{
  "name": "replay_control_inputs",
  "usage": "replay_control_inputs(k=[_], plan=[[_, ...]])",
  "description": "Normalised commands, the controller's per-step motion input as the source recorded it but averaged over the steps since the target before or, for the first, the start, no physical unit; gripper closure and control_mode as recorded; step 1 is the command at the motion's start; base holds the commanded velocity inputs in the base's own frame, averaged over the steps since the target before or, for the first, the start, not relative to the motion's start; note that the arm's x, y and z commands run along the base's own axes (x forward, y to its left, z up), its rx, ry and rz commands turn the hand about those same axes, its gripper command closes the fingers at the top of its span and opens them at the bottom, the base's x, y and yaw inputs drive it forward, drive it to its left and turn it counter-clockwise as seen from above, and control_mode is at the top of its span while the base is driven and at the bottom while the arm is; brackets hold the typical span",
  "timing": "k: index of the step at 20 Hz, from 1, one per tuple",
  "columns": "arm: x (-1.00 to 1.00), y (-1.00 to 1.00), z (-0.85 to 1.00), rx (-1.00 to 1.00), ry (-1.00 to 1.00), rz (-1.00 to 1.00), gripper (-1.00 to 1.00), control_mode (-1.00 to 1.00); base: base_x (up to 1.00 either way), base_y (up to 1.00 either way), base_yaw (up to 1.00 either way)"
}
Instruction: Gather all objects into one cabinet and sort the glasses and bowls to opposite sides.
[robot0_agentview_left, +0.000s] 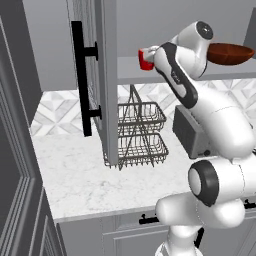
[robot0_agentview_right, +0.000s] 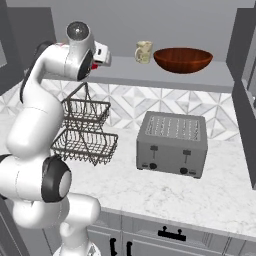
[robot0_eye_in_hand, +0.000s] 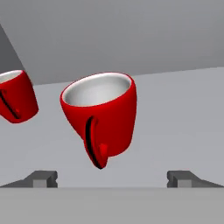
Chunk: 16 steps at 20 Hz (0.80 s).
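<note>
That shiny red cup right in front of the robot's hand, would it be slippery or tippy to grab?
The red cup looks glossy, so it may be slippery between the fingertips. It tapers to a narrow base, so a sideways nudge could probably tip it. It seems rigid and small, likely light. The gripper stands open, not touching it.

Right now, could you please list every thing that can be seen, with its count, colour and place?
red cups: two, glossy red with pale insides, on the grey cabinet shelf, left end.
cream cup: one, pale cream, on the shelf beside the bowl.
bowl: one, dark reddish-brown, on the shelf, right part.
cabinet door: one, grey with black bar handle, swung open.
wire basket rack: one, dark metal, two tiers, on the counter.
toaster: one, grey, on the counter.
counter: one, white marble.
claw: one, dark fingertips, open, just before a red cup.
</note>
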Motion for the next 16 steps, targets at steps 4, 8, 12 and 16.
replay_control_inputs(k=[4,8,12,16], plan=[[0.1,0.0,-0.07,0.0,-0.06,0.02,-1.0,-1.0,0.0,0.0,0.0],[0.09,0.0,-0.03,0.0,-0.17,0.05,-1.0,-1.0,0.0,0.0,0.0],[0.21,0.0,0.0,0.0,-0.05,0.01,-1.0,-1.0,0.0,0.0,0.0],[0.07,0.0,0.0,0.0,0.0,0.0,-1.0,-1.0,0.0,0.0,0.0]])
